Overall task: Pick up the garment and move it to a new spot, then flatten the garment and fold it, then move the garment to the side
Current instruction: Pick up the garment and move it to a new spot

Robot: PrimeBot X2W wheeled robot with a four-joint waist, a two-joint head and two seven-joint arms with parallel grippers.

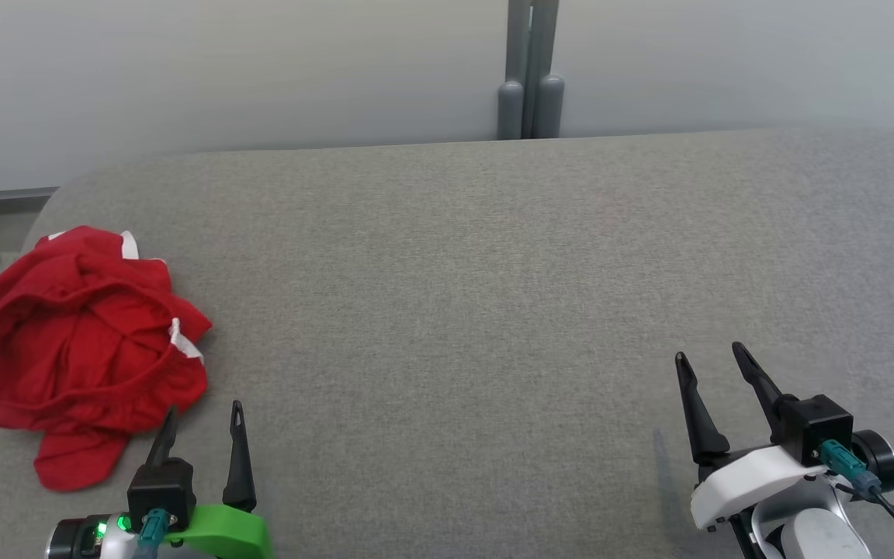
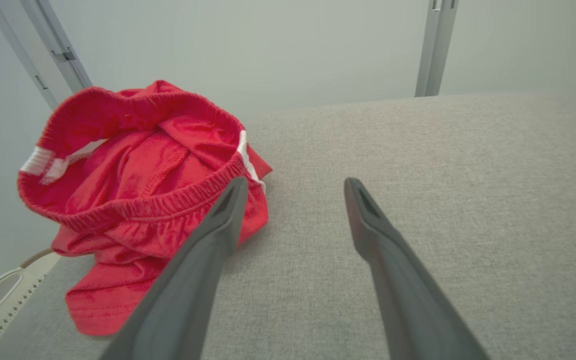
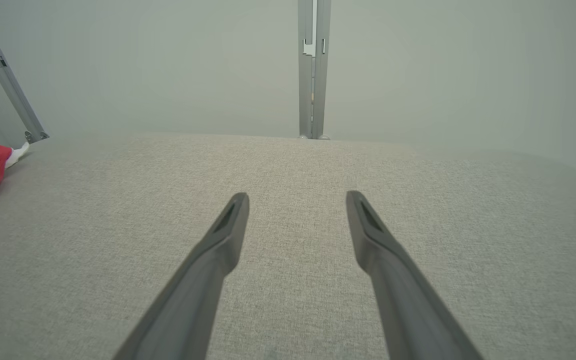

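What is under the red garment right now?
The red garment lies crumpled on the grey fabric surface, near its left edge. The cloth hides whatever lies directly beneath the heap, so anything else under it cannot be seen.

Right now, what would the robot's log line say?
stage: before pickup | garment: red, crumpled, left end of grey table | left pincer: open, beside garment | right pincer: open, over bare fabric

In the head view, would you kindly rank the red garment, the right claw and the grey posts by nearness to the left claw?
1. Red garment, close by on the left.
2. Right claw, at the lower right.
3. Grey posts, top centre, far back.
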